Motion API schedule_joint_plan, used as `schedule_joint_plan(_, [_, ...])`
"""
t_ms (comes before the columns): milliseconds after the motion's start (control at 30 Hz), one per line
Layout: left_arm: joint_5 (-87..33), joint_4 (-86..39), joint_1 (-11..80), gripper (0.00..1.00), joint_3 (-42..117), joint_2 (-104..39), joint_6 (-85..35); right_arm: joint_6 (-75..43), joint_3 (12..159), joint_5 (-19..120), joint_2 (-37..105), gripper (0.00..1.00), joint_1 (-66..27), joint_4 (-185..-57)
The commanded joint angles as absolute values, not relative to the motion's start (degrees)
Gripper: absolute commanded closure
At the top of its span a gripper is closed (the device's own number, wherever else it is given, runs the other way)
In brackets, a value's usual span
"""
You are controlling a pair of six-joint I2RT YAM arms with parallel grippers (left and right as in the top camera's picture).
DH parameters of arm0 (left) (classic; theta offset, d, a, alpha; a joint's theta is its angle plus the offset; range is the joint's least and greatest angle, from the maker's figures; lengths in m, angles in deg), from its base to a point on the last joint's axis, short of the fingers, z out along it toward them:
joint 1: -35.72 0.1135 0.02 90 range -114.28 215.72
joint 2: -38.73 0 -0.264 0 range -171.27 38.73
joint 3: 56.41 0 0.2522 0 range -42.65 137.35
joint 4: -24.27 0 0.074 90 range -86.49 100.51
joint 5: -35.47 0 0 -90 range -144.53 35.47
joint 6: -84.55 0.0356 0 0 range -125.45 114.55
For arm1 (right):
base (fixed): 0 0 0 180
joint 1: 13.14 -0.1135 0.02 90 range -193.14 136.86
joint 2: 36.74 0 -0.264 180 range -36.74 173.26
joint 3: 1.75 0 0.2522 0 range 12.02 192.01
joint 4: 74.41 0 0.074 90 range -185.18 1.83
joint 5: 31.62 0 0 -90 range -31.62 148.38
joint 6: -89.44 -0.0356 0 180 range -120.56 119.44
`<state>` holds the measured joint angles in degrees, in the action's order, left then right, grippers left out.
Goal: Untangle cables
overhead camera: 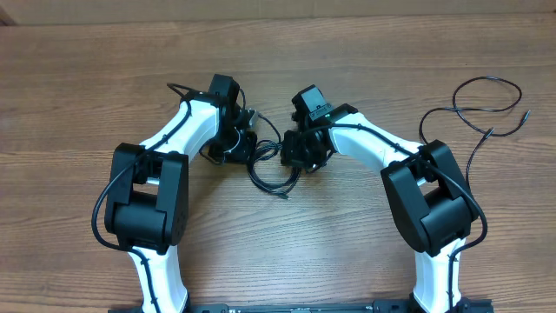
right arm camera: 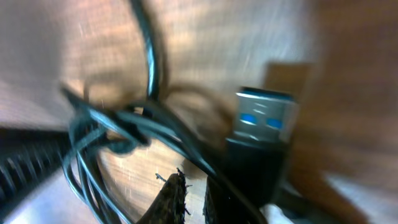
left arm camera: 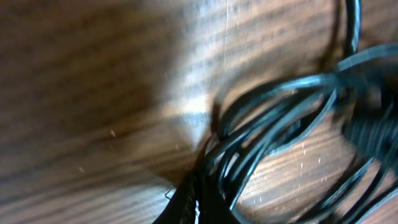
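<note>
Reaching into knotted cables (overhead camera: pixel 269 174) with left gripper (overhead camera: pixel 238 143) and right gripper (overhead camera: pixel 300 155), only one loose cord (overhead camera: pixel 486 79) apart, claws' hold too blurry to tell.

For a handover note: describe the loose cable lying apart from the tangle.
Find the right arm at the wooden table's right side. Past its elbow, toward the far right corner, a thin black cable lies in one open loop. Unlike the tangled cables mid-table, it lies alone, unknotted.

This looks like a robotics lab. My left arm (overhead camera: pixel 148 191) and right arm (overhead camera: pixel 430 196) stand on a black rail (overhead camera: pixel 295 308) edging a wood-grain table (overhead camera: pixel 87 52).
</note>
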<state>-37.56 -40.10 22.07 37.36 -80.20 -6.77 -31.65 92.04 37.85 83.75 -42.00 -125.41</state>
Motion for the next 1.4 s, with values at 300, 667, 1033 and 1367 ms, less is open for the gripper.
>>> schedule_joint_plan(300, [-40.37,-48.82,18.1,0.96,36.33,-75.96,-7.49,-19.56,97.75,36.45,82.61,0.85,-38.09,-122.7])
schedule_joint_plan(667, [-43.11,-27.89,18.34,0.84,38.48,-77.19,-10.81,-23.34,101.97,29.78,82.87,0.6,-39.82,-136.47])
schedule_joint_plan(1033, [-45.25,-20.54,17.73,0.88,38.48,-78.3,-14.22,-28.39,100.31,34.83,82.89,0.67,-42.0,-143.9])
schedule_joint_plan(1367, [-36.94,-14.53,16.3,0.87,38.48,-78.74,-14.51,-29.07,93.4,41.3,82.89,0.81,-41.43,-142.68])
